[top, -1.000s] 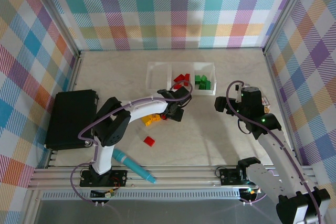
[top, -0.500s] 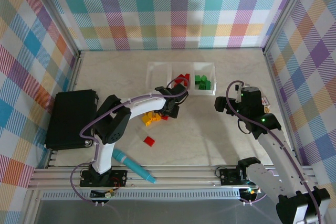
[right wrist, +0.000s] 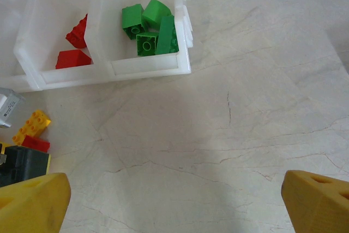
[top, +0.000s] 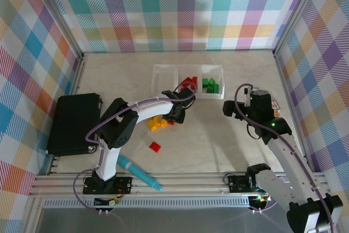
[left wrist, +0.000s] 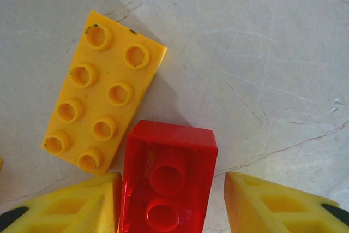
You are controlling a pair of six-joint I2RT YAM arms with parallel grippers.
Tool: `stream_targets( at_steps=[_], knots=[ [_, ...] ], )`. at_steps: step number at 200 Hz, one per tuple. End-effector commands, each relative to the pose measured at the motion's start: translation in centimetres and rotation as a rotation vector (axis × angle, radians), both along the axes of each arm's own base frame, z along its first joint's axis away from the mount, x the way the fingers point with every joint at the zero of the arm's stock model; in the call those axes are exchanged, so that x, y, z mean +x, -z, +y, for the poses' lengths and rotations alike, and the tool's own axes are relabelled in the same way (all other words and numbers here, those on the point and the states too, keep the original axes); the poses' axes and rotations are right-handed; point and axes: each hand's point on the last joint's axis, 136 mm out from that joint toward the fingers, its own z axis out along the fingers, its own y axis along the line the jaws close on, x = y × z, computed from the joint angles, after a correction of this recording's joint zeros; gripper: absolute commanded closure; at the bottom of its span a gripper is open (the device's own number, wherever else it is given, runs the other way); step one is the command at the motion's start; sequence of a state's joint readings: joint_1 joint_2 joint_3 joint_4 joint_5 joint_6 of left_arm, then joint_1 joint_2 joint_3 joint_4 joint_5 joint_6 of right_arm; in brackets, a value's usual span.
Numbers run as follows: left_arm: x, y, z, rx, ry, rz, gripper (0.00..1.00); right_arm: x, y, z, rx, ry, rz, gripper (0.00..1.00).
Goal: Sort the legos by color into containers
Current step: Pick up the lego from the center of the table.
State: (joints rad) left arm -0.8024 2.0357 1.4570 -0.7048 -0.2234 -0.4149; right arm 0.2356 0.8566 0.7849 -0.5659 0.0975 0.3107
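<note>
Narrowing since a second ago, left tool [left wrist: 172, 195] straddles red lego [left wrist: 169, 159] without pinching yet; adjacent yellow lego [left wrist: 103, 113] may get dragged along.

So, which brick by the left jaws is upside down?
The red brick: its hollow underside faces up. The yellow brick beside it shows its eight studs.

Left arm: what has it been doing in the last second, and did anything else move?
The left fingers shifted slightly left over the loose bricks and narrowed around a red brick; one touches it, the other stands apart, so it is not gripped yet. The right fingers, wide open, and the tray with its sorted bricks stayed put.
</note>
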Motion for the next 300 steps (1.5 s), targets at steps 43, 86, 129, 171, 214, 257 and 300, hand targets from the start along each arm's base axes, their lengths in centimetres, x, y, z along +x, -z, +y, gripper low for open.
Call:
stream_targets(
  at_steps=[43, 86, 129, 171, 214, 257, 300],
  knots=[
    [0.4, 0.4, -1.8, -0.051, 0.009, 0.038, 0.57, 0.1, 0.4, -0.2, -0.003, 0.013, 0.008, 0.01],
    [0.9, 0.8, -1.8, -0.026, 0.007, 0.039, 0.54, 0.1, 0.4, -0.2, -0.003, 0.011, 0.009, 0.01],
    [1.0, 1.5, -1.9, -0.021, -0.007, 0.054, 0.56, 0.1, 0.4, -0.2, -0.002, 0.012, 0.007, 0.01],
    [1.0, 1.7, -1.4, -0.016, -0.031, 0.062, 0.67, 0.2, 0.4, -0.2, -0.001, 0.011, 0.008, 0.01],
    [1.4, 0.6, -2.1, -0.053, -0.028, 0.045, 0.76, 0.3, 0.5, -0.1, -0.002, 0.009, 0.011, 0.01],
    [2.5, -3.6, -4.4, -0.181, -0.007, -0.008, 0.8, 0.4, 0.5, -0.1, -0.003, 0.008, 0.011, 0.01],
    [6.0, -10.2, -6.3, -0.273, 0.017, -0.145, 0.88, 0.3, 0.5, -0.3, -0.01, 0.014, 0.013, 0.01]
  ],
)
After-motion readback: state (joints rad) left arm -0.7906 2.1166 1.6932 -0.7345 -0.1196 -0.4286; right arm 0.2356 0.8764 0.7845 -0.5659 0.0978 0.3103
